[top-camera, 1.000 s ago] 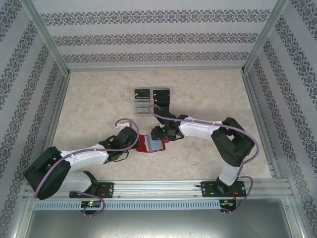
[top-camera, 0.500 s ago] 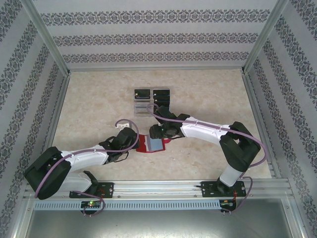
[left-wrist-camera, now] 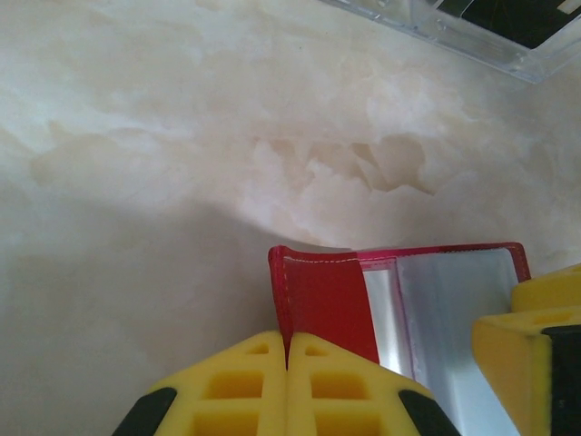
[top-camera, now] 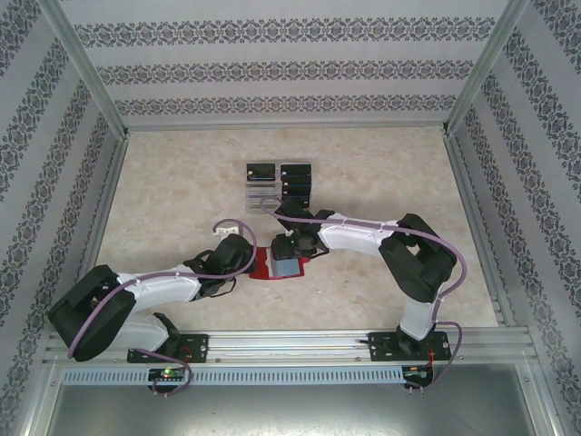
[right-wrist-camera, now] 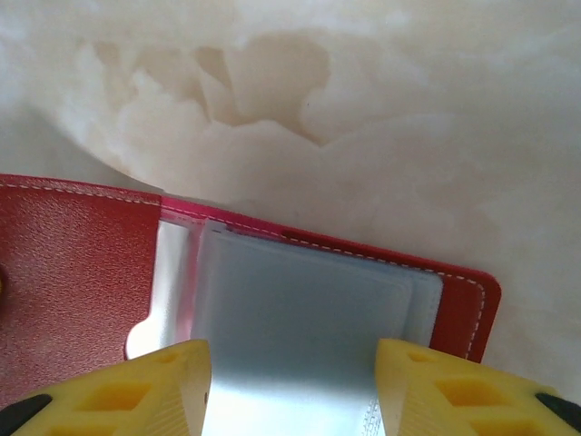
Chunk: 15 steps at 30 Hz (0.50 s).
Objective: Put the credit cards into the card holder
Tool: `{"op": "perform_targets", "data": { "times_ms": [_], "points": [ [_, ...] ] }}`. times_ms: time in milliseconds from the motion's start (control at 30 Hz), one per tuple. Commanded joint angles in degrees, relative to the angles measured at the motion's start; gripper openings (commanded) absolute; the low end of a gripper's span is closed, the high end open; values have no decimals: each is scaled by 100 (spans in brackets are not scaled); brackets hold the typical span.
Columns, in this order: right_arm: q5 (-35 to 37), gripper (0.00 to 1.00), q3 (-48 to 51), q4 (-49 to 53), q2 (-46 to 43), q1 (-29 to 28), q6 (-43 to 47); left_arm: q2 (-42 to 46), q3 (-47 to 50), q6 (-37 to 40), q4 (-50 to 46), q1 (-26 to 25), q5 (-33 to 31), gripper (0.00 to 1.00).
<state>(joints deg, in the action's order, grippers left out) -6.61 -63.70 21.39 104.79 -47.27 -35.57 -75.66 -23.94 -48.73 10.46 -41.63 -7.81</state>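
Observation:
The red card holder (top-camera: 267,270) lies open on the table between the two arms, its greyish pockets (right-wrist-camera: 300,318) facing up. My left gripper (left-wrist-camera: 288,338) is shut on the holder's left red flap (left-wrist-camera: 322,295), which lies spread open. My right gripper (right-wrist-camera: 292,386) hangs open just over the pockets, one yellow finger (right-wrist-camera: 163,381) at each side and no card between them. In the top view the left gripper (top-camera: 251,259) and right gripper (top-camera: 287,254) meet at the holder. The black credit cards (top-camera: 296,172) sit in a clear rack behind it.
The clear plastic rack (top-camera: 263,195) stands just behind the right gripper, and its edge (left-wrist-camera: 454,32) shows at the top of the left wrist view. Bare marble tabletop (top-camera: 381,182) spreads to both sides. Metal rails and patterned walls bound the table.
The right gripper has moved slightly left over the holder's pockets, and the right arm's elbow swung out and back. The left gripper has kept its grip.

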Motion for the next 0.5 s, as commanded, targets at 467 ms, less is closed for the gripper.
{"op": "perform_targets", "data": {
  "times_ms": [467],
  "points": [
    [-1301,52,153,-823,37,-125,-511,-385,495,307,799,75,26,0]
  ]
}}
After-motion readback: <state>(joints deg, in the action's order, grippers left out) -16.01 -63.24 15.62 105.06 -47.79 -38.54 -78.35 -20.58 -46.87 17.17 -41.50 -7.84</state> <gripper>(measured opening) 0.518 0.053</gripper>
